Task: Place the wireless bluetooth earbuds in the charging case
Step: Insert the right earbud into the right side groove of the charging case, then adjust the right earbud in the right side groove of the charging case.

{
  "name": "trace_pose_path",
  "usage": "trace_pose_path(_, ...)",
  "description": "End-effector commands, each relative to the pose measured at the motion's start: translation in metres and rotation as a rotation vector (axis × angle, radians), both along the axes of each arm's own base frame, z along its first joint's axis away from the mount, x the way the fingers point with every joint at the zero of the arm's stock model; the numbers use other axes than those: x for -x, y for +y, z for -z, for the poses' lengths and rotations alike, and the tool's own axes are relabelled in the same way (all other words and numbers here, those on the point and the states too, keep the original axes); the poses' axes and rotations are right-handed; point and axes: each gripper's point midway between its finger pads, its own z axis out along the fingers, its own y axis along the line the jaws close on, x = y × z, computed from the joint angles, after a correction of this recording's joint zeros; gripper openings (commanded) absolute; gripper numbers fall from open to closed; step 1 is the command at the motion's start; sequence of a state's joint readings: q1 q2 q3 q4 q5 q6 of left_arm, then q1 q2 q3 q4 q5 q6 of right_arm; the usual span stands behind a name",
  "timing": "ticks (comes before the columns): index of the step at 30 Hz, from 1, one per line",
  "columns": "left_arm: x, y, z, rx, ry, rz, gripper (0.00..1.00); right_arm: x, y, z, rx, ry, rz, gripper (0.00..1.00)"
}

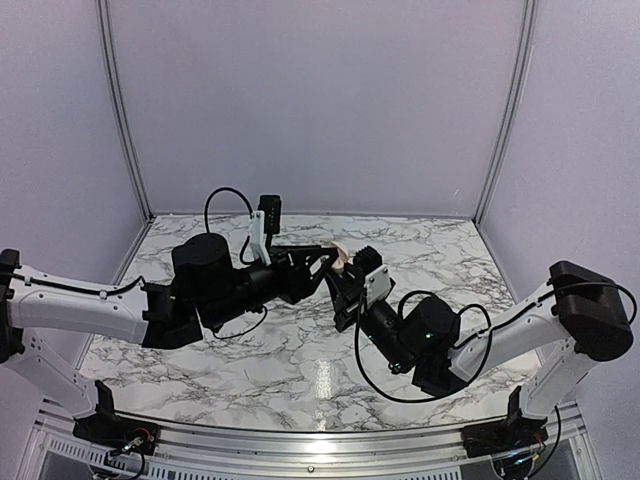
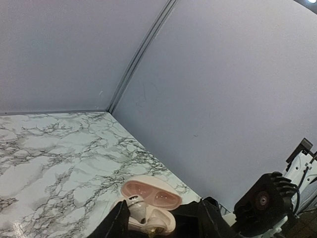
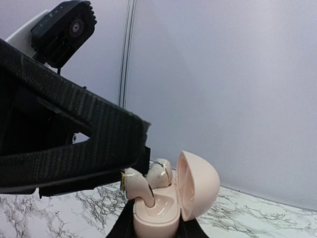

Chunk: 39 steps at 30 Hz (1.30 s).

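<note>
**Case held open, second arm poised over the buds**

My right fingers are clamped on the base of the charging case, lid swung open, holding it up over the middle of the counter. My left fingers stand parted and grip nothing (one tip sits just beside a bud, the other well clear of it). Both wireless bluetooth earbuds sit in the open base, pale pink like the case, heads up and stems pointing down into their wells. The nearer one leans and, to my eye, is not fully seated. It lies between the left fingertips and just ahead of them, its long axis tilted off the line of its well. The left arm is the free one and right at the bud, so I judge that any push down the stem falls to it while the right steadies the case.
</note>
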<state>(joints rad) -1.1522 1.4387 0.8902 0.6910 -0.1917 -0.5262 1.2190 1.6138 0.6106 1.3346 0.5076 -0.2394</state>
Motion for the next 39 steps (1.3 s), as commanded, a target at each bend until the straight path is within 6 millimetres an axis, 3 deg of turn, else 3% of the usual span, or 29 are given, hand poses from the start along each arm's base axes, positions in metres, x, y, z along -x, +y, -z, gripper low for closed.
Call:
trace_pose_path(1, 0.012, 0.002, -0.011, -0.047, -0.065, 0.07, 0.55, 0.012, 0.0, -0.019, -0.063, -0.013, -0.061, 0.0)
trace_pose_path(6, 0.025, 0.006, -0.017, -0.105, -0.114, 0.125, 0.72, 0.018, 0.0, -0.014, -0.05, 0.006, -0.107, 0.0)
trace_pose_path(11, 0.029, 0.022, -0.018, -0.167, -0.13, 0.11, 0.98, 0.026, 0.0, -0.011, -0.042, 0.024, -0.162, 0.0)
trace_pose_path(15, 0.032, 0.045, -0.025, -0.19, -0.166, 0.071, 0.99, 0.037, 0.0, -0.007, -0.027, 0.051, -0.248, 0.0)
trace_pose_path(20, 0.051, 0.066, -0.016, -0.315, -0.253, 0.136, 0.99, 0.059, -0.001, -0.001, 0.022, 0.088, -0.415, 0.0)
trace_pose_path(25, 0.073, 0.056, 0.012, -0.538, -0.285, 0.32, 0.99, 0.094, 0.004, 0.009, 0.112, 0.105, -0.653, 0.0)
trace_pose_path(31, 0.1, 0.044, 0.023, -0.627, -0.368, 0.442, 0.99, 0.118, 0.001, 0.022, 0.172, 0.132, -0.79, 0.0)
trace_pose_path(39, 0.115, 0.028, 0.033, -0.67, -0.369, 0.53, 0.99, 0.125, 0.006, 0.033, 0.222, 0.166, -0.84, 0.0)
